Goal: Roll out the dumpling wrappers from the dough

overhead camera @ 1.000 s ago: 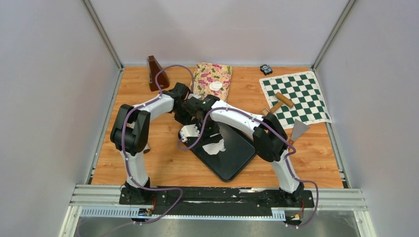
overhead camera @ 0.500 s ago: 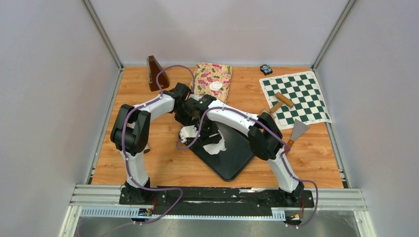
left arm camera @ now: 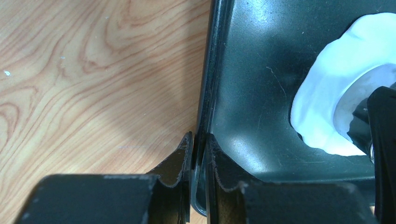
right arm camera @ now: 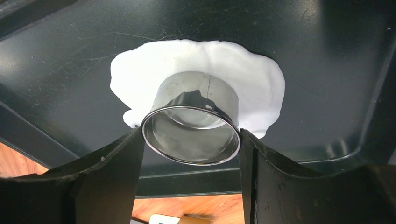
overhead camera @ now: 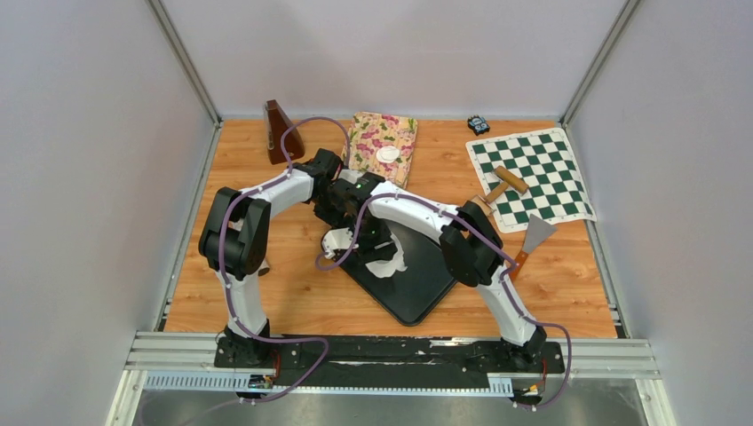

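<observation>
Steel cutter (right arm camera: 201, 91) on dough (right arm camera: 261, 88) in right end effector (right arm camera: 190, 140), left end effector (left arm camera: 198, 144) pinching tray (left arm camera: 252, 60) rim

Wooden table (overhead camera: 293, 302) — tray (overhead camera: 416, 293), chess mat (overhead camera: 533, 177), cloth (overhead camera: 373, 135), metronome (overhead camera: 281, 131).

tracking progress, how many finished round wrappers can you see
1: one dumpling wrapper on the floral cloth at the far side of the table. It may be a stack, and part of the tray is hidden.

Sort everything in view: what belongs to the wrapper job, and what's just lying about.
Job: dough; ring cutter; black tray; round wrapper on floral cloth.
Lying about: metronome; chess mat; small black gadget.
</observation>
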You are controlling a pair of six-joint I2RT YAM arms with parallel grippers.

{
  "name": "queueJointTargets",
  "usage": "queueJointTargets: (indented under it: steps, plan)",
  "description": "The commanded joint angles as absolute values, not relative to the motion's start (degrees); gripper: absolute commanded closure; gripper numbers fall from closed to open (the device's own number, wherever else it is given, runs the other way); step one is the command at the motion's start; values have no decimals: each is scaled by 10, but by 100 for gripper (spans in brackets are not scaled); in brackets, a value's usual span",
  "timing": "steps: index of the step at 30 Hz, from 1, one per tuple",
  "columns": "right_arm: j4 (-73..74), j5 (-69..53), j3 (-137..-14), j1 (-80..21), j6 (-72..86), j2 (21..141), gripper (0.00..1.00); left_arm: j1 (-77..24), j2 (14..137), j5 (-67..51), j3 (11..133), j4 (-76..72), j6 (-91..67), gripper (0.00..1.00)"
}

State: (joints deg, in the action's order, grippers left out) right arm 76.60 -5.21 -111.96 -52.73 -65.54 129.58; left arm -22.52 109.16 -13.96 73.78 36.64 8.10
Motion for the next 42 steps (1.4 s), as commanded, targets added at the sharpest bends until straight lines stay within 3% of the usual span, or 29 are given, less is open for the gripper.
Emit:
queueJointTargets:
  steps: [1, 42]
  plan:
    - [760, -58, -1128, -533, -661, 1299, 100, -231, 1094, -133, 752, 365, 80, 96]
    - [800, -75, -1127, -535, -595, 1389, 100, -231, 1067, -123, 741, 361, 71, 100]
